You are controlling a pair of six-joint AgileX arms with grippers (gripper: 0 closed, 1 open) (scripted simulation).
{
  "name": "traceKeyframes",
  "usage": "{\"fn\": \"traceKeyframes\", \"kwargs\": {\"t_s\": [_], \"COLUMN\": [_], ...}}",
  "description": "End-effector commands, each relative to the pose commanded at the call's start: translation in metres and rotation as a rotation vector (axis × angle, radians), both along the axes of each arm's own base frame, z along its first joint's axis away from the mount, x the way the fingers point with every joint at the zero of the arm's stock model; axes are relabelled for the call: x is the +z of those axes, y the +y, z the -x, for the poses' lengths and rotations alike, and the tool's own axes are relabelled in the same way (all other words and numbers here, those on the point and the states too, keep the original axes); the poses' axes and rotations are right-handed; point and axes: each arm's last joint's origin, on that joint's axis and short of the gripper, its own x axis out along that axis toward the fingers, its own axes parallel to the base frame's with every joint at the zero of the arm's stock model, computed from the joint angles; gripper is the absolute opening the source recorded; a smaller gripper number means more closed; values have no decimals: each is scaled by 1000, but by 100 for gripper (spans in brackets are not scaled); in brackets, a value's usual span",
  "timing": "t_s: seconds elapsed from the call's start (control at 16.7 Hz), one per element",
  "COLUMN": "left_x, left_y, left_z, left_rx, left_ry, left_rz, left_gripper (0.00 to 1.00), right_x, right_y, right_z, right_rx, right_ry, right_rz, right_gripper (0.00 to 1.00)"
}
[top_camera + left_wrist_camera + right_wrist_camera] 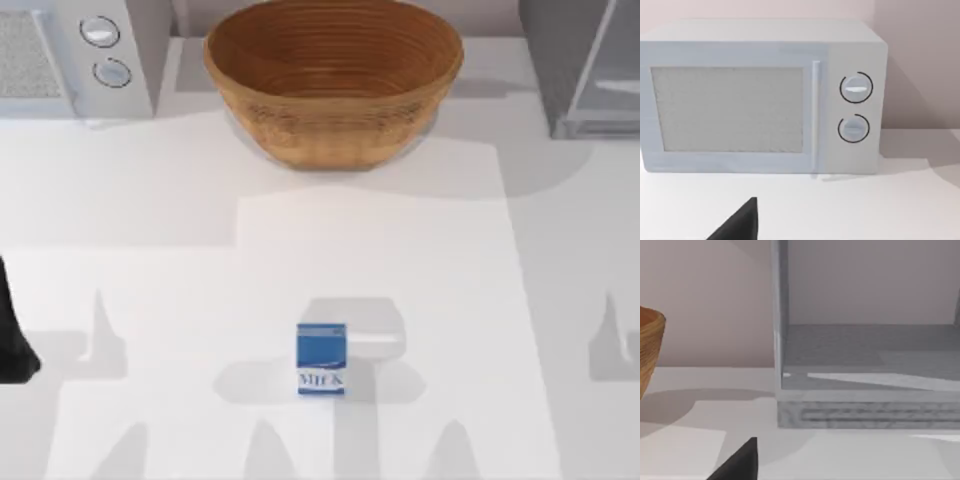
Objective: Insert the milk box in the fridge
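Note:
The milk box (321, 359), a small blue carton with a white lower band lettered "MILK", stands upright near the front middle of the table, untouched. The fridge (585, 70) is the grey boxy appliance at the far right corner, with a pale glassy panel. In the right wrist view the fridge (865, 370) shows its grey inside. A dark part of my left arm (15, 330) sits at the table's left edge, far from the carton. My left gripper (740, 224) faces the white appliance. A dark tip of my right gripper (740, 464) points toward the fridge.
A large wicker bowl (333, 80) stands at the back middle; its edge shows as the bowl (650, 350) in the right wrist view. A white appliance with two round knobs (75, 55), also seen as the appliance (760, 100), occupies the back left corner.

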Motion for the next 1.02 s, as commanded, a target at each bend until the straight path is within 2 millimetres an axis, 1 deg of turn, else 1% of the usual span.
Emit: {"fn": "traceKeyframes", "kwargs": {"t_s": [0.3, 0.42, 0.6, 0.72, 0.84, 1.02], "left_x": [0, 0, 0, 0, 0, 0], "left_y": [0, 0, 0, 0, 0, 0], "left_z": [0, 0, 0, 0, 0, 0], "left_rx": [0, 0, 0, 0, 0, 0], "left_ry": [0, 0, 0, 0, 0, 0], "left_rz": [0, 0, 0, 0, 0, 0], "left_gripper": [100, 100, 100, 100, 100, 100], "right_x": [3, 11, 29, 42, 55, 65], "right_y": [2, 6, 16, 28, 45, 82], "right_z": [-3, -7, -19, -31, -47, -74], "right_rx": [2, 3, 3, 4, 4, 4], "right_ry": [10, 13, 4, -5, -15, -27], "right_rz": [0, -6, -20, -31, -42, -57], "right_gripper": [100, 100, 100, 100, 100, 100]}}
